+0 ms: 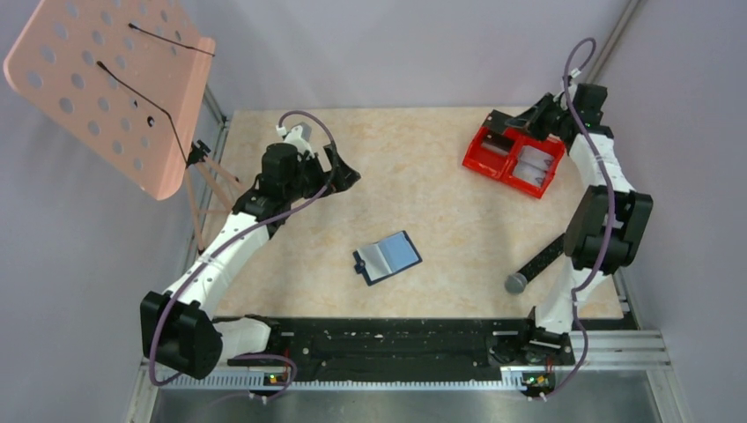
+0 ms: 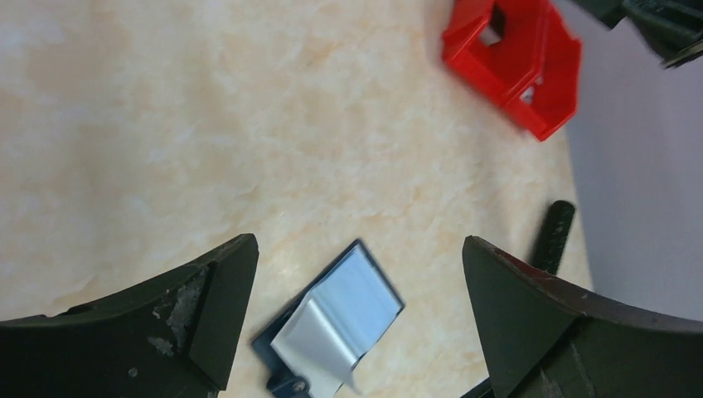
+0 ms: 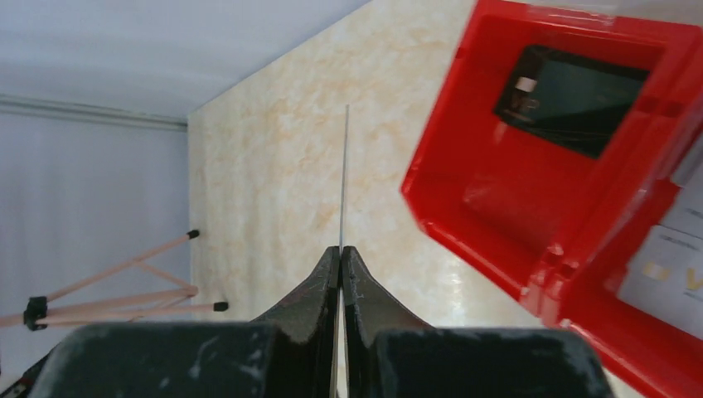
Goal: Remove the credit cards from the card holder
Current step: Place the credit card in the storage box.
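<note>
The card holder [image 1: 388, 256] lies open on the table's middle, navy outside with light blue-grey inner faces. It also shows in the left wrist view [image 2: 352, 303], where a pale grey sheet covers its nearer half; I cannot tell if that is a card or a pocket. My left gripper [image 1: 345, 174] is open and empty, up and to the left of the card holder; its jaws stand wide apart [image 2: 358, 245]. My right gripper [image 1: 513, 123] is shut [image 3: 341, 250] on a thin card seen edge-on [image 3: 345, 166], beside the red bin.
A red two-compartment bin [image 1: 514, 159] stands at the back right; one compartment holds a dark card [image 3: 572, 87], the other pale cards [image 3: 676, 257]. A grey ball on a black stick [image 1: 516, 283] lies at the front right. A pink perforated stand [image 1: 114, 88] leans at the back left.
</note>
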Action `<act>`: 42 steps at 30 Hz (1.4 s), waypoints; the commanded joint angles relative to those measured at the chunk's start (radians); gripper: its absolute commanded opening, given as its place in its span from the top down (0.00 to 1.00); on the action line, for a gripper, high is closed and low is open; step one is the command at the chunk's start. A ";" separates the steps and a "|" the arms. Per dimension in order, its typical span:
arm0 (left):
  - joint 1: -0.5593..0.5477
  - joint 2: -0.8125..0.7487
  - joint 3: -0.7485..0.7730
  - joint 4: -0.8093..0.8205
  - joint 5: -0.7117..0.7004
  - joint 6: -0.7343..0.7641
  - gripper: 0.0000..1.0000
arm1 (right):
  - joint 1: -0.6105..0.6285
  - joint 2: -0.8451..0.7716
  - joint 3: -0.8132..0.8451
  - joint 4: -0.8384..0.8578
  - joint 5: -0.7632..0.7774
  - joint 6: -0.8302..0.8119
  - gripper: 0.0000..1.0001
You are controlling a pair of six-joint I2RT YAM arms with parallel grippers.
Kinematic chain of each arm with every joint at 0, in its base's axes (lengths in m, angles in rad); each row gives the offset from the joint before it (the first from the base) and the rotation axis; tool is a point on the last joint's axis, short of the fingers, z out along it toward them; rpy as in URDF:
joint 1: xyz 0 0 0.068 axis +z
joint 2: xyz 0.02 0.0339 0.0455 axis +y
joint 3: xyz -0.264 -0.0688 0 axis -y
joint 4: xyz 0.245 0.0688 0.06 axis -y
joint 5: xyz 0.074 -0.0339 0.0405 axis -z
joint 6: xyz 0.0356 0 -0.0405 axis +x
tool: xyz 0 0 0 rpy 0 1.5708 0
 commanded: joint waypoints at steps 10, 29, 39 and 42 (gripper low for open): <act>0.018 -0.078 -0.005 -0.281 -0.132 0.239 0.01 | -0.054 0.307 0.340 -0.336 0.026 -0.112 1.00; 0.020 -0.051 0.014 -0.271 -0.164 0.239 0.02 | -0.061 0.613 0.731 -0.408 0.082 -0.042 1.00; 0.020 -0.057 0.008 -0.252 -0.139 0.227 0.02 | -0.062 0.614 0.690 -0.329 0.113 0.011 0.94; 0.020 -0.055 0.004 -0.248 -0.131 0.225 0.02 | -0.062 0.589 0.657 -0.302 0.144 0.021 0.87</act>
